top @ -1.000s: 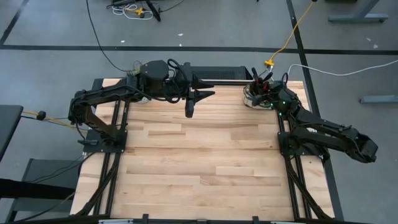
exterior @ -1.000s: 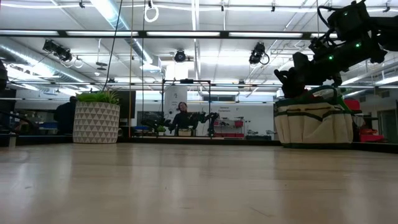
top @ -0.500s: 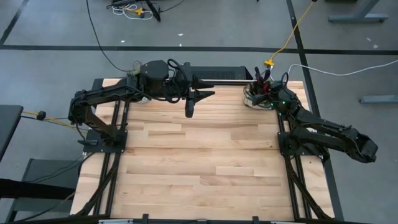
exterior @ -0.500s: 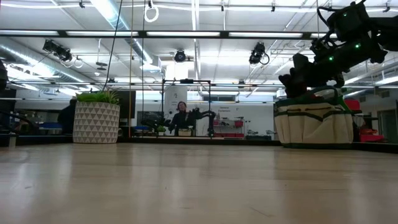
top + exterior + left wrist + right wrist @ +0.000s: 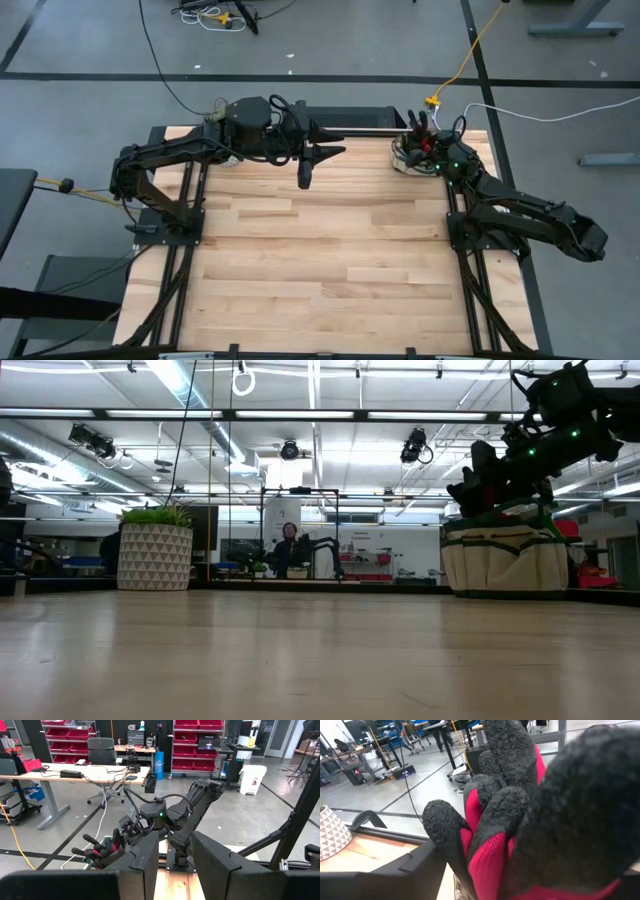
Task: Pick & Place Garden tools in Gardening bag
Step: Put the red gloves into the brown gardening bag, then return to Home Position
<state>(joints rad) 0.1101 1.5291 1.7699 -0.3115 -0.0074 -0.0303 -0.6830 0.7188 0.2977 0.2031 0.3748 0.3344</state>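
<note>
The beige gardening bag (image 5: 505, 555) with green trim stands on its base at the table's far right corner (image 5: 405, 157). A black glove with red (image 5: 495, 835) sticks out of its top, fingers up, also seen in the left wrist view (image 5: 97, 852). My right gripper (image 5: 485, 472) hovers just over the bag's mouth (image 5: 420, 135), open, with the glove between its fingers. My left gripper (image 5: 175, 857) waits high over the table's far middle (image 5: 320, 155), open and holding nothing. My right gripper has the glove's red and black fingers (image 5: 485, 850) standing between its spread fingers, one dark finger (image 5: 415, 865) close beside them. The glove fills the view, so I cannot tell whether either finger touches it.
A white patterned pot with a leafy plant (image 5: 155, 555) stands at the table's far left, partly under my left arm (image 5: 225, 150). The wooden tabletop (image 5: 320, 260) lies bare between the arms. A person (image 5: 288, 550) sits in the room beyond the table.
My right gripper has stayed over the bag, rolled a little about its own line and opened; in the low view its fingers now stand wider. The glove remains in the bag's mouth.
</note>
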